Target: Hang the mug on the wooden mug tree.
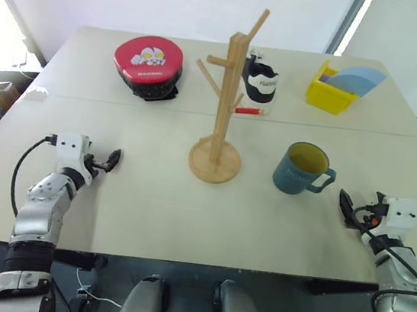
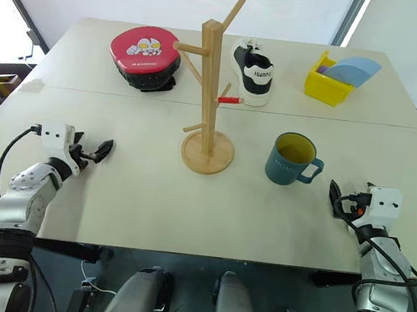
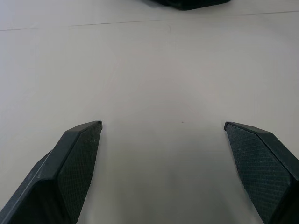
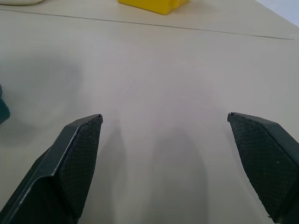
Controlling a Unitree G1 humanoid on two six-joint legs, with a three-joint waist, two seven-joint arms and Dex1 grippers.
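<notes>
The right gripper (image 1: 346, 203) hovers low over the table (image 1: 185, 214) near its right edge, fingers spread wide with nothing between them; its wrist view shows both pads (image 4: 77, 154) apart over bare tabletop. The left gripper (image 1: 109, 161) sits near the left edge, likewise spread wide and empty, both fingers (image 3: 74, 161) clear of the surface ahead. On the table there are 1 mug, 1 mug tree, 1 red round case, 1 black-and-white sneaker and 1 yellow bin. The mug (image 1: 302, 168), teal-blue outside and yellow inside, stands upright on the right half of the table, its loop handle turned toward the right edge. It lies just ahead of the right gripper and slightly toward the table's middle, near it but not touching; it is well apart from the left gripper, with the mug tree between them. The wooden mug tree (image 1: 222, 108) stands upright on its round disc base near the middle of the table, just beside the mug on its left, its pegs bare. The red round case (image 1: 148, 62) with a cartoon print lies toward the far left corner. The sneaker (image 1: 260, 82) stands behind the tree near the far edge, and the yellow bin (image 1: 332, 89), holding a pale blue piece, sits toward the far right corner.
</notes>
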